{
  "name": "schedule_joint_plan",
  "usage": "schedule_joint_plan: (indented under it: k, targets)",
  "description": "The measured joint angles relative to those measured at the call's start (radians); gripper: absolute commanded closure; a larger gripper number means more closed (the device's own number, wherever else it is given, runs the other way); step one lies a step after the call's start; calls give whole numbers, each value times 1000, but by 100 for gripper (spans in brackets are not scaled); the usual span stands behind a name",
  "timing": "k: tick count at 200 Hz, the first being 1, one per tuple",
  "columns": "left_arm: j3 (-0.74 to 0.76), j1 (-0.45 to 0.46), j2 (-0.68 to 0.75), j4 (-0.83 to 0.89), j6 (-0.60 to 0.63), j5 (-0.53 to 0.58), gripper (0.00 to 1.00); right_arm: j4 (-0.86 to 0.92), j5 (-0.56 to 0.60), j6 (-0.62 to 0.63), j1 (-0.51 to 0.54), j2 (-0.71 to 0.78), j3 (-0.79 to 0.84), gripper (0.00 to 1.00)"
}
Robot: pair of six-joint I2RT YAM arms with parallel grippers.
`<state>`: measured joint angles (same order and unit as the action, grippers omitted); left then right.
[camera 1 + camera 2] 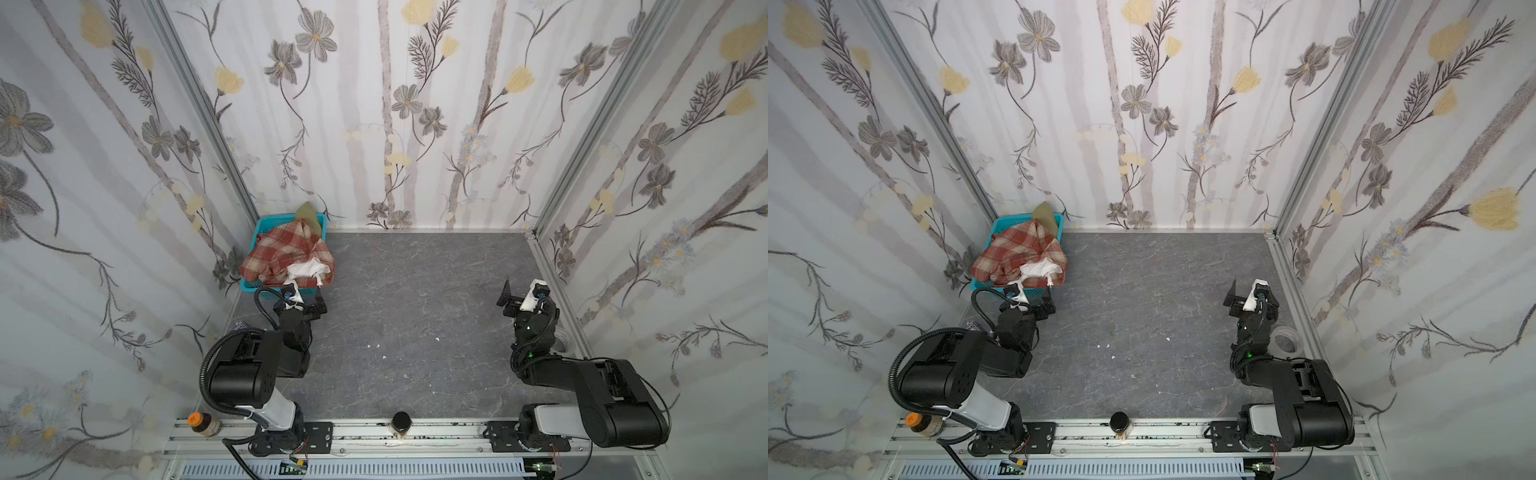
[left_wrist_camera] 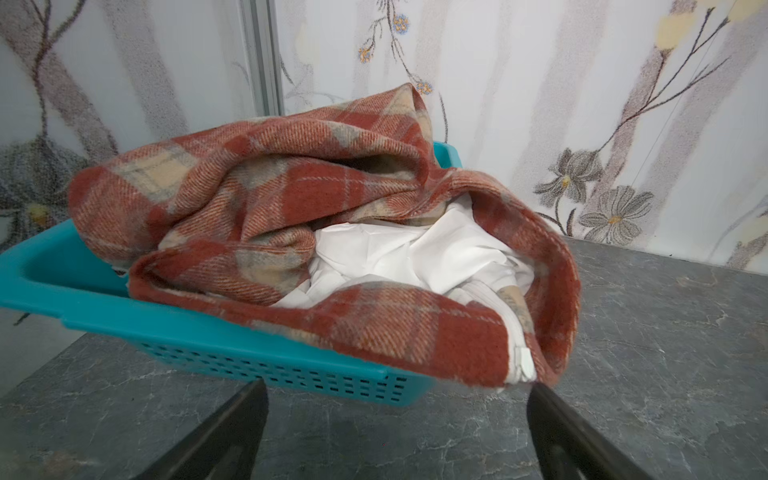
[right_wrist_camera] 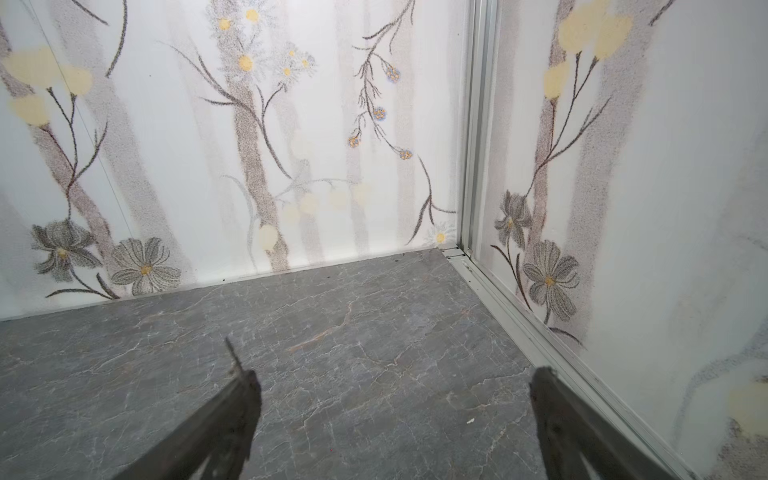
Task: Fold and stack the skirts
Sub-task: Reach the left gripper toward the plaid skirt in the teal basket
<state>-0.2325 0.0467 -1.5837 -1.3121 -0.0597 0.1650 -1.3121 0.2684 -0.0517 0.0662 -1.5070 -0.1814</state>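
Where flower-papered walls (image 1: 415, 104) enclose the grey marbled tabletop (image 1: 415, 311), one turquoise plastic mesh basket (image 1: 261, 232) sits in its far left corner, holding two skirts: a rust-red and cream plaid skirt (image 1: 282, 253) heaped over the rim, a plain olive-green skirt (image 1: 309, 214) poking up behind. Left pincer (image 2: 397, 388), near the basket, and right pincer (image 3: 392, 374), well apart, gape released.

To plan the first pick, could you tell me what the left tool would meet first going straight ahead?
Probably the plaid skirt, whose hem overhangs the turquoise basket just ahead of the open left tool; depth is unclear, so possibly the basket wall.
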Motion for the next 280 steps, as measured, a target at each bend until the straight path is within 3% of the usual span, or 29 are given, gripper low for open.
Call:
schedule_joint_plan:
  k: [178, 184, 194, 217, 240, 280]
  targets:
    - [0, -1, 0, 0, 0, 0, 0, 7, -27, -1, -14, 0, -5, 0]
    - [0, -1, 0, 0, 0, 0, 3, 7, -28, -1, -14, 0, -5, 0]
    - [0, -1, 0, 0, 0, 0, 12, 7, -27, -1, -14, 0, -5, 8]
    - [0, 7, 21, 10, 0, 19, 16, 26, -25, -1, -8, 24, -5, 18]
    - [-45, 22, 152, 131, -9, 88, 18, 176, -23, 19, 34, 153, -81, 17]
    - [-297, 18, 353, 517, -132, 164, 20, 499, -30, -35, 53, 315, -277, 15]
